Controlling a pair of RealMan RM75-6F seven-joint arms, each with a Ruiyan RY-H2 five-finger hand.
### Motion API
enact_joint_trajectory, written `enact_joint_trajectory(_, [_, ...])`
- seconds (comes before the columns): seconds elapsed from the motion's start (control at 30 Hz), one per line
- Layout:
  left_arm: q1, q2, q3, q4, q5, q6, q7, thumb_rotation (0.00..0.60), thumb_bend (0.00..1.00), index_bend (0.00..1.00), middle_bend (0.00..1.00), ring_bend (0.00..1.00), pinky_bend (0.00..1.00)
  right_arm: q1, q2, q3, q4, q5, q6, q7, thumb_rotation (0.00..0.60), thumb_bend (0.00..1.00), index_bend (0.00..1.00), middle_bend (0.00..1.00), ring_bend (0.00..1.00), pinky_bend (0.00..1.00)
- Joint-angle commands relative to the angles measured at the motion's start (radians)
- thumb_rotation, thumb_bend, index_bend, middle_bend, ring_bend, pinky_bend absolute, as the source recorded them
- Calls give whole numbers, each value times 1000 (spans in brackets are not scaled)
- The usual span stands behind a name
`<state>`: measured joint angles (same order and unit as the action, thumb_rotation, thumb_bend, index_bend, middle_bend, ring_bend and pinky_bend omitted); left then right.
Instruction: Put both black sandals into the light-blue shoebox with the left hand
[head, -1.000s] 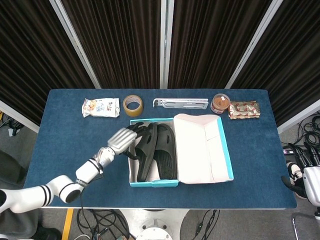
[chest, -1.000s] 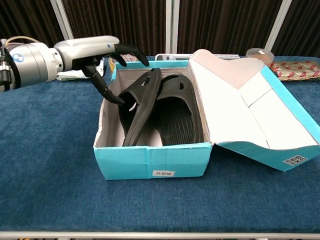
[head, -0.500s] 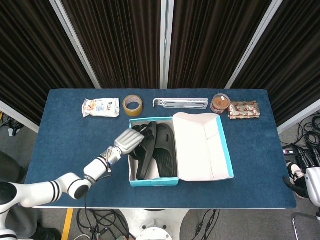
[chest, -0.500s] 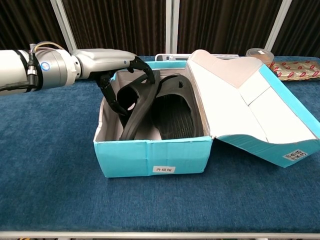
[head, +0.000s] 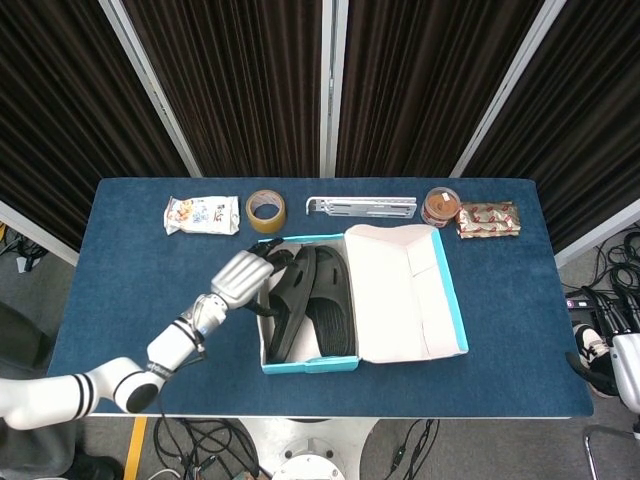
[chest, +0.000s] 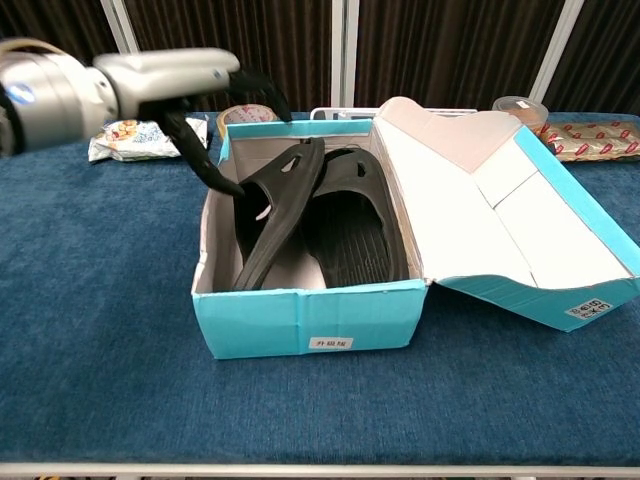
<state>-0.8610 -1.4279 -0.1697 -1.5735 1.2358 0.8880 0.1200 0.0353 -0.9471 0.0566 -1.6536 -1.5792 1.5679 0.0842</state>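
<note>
Both sandals sit inside the shoebox (chest: 300, 330), so the task looks close to done. The flat sandal (chest: 355, 225) lies sole-down on the box floor, on the side nearest the hinged lid (chest: 470, 190). The tilted sandal (chest: 275, 215) stands on its edge, leaning against its partner with its toe end raised toward 12 o'clock, most likely because the box is too narrow for both to lie flat side by side without a nudge.

The left hand (chest: 205, 95) hovers at the box's 10 o'clock corner, above the wall. Its dark fingers (chest: 200, 155) are spread and hold nothing. One fingertip reaches down just beside the tilted sandal's raised strap, though whether it touches is not clear from either view. In the head view the left hand (head: 243, 275) sits at the box's 9 o'clock edge, again empty. The hand's place there suggests either a release or a readiness to press the leaning sandal down.

The right hand is idle beside the table, at the head view's right edge.

Along the table's 12 o'clock edge lie a snack packet (head: 201, 215), a tape roll (head: 265, 209), a metal bracket (head: 361, 207), a small tin (head: 441, 206) and a wrapped packet (head: 489, 219), all well apart from the work.
</note>
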Motion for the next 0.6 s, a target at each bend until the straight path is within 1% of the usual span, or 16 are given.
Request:
enact_joint_trajectory(0.03, [53, 67, -8, -36, 31, 74, -47, 573, 12, 247, 168, 0, 146, -1, 0, 0, 1, 1, 1, 2, 600, 85, 76, 164, 30, 87])
enact_joint_trajectory(0.13, [111, 115, -2, -37, 32, 146, -66, 597, 13, 247, 168, 0, 146, -1, -2, 0, 5, 9, -4, 11, 600, 84, 76, 164, 30, 87])
enact_joint_trajectory(0.27, [198, 164, 26, -1, 26, 240, -51, 600, 13, 248, 169, 0, 145, 2, 0, -5, 8, 31, -35, 19, 600, 85, 76, 160, 29, 87])
enact_joint_trajectory(0.33, [254, 173, 45, 38, 33, 319, -22, 600, 12, 248, 168, 0, 145, 4, 2, -12, 5, 38, -54, 17, 600, 85, 76, 150, 21, 87])
enact_joint_trajectory(0.43, [345, 181, 66, 69, 22, 427, -6, 600, 13, 249, 168, 0, 144, 2, -9, -13, 12, 40, -54, 23, 600, 86, 76, 135, 8, 87])
enact_joint_trajectory(0.6, [475, 202, 109, 67, 15, 552, 3, 600, 15, 250, 168, 0, 143, -3, -48, -12, 44, 22, -30, 46, 600, 97, 76, 128, 1, 87])
